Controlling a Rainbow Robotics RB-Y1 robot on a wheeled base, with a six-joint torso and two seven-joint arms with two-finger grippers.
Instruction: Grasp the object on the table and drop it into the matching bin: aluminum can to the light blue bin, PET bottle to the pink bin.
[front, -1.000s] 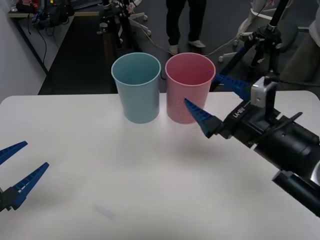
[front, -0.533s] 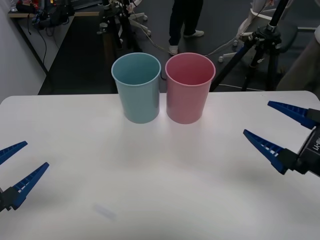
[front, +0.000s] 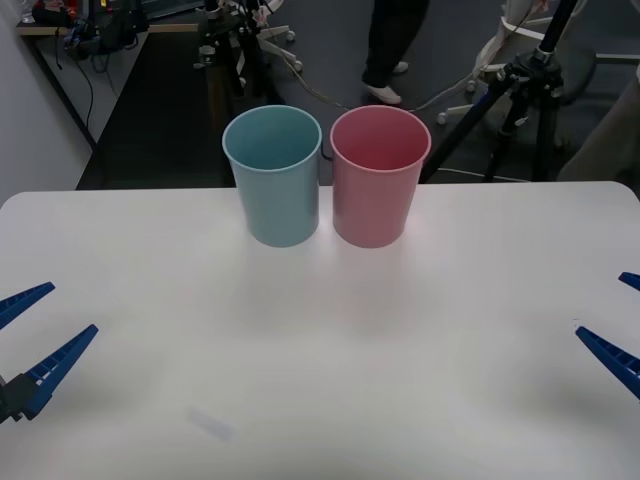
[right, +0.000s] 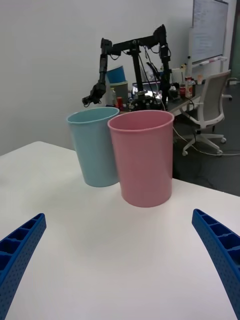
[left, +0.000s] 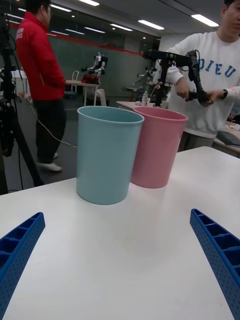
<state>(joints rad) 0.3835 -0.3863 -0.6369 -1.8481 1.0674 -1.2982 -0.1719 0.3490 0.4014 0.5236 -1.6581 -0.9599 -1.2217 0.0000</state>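
Fingers of our left gripper (front: 28, 345) and right gripper (front: 622, 330) are spread wide and empty at the frame's lower edges, the tabletop (front: 320, 380) carries just the light blue bin (front: 273, 180) and pink bin (front: 379, 180), so we judge the drop done.

At the front view's right edge, the right gripper (front: 622, 320) is cut off, only blue fingertips (front: 606, 357) showing. At lower left, the left gripper (front: 28, 330) runs off-frame too. The blue bin's (front: 273, 175) depths are hidden; whatever lies inside perhaps sits below sight.

White table (front: 330, 340) with rounded corners. Standing upright on its far middle: light blue bin (front: 273, 178) and pink bin (front: 379, 178), side by side, just beside each other.
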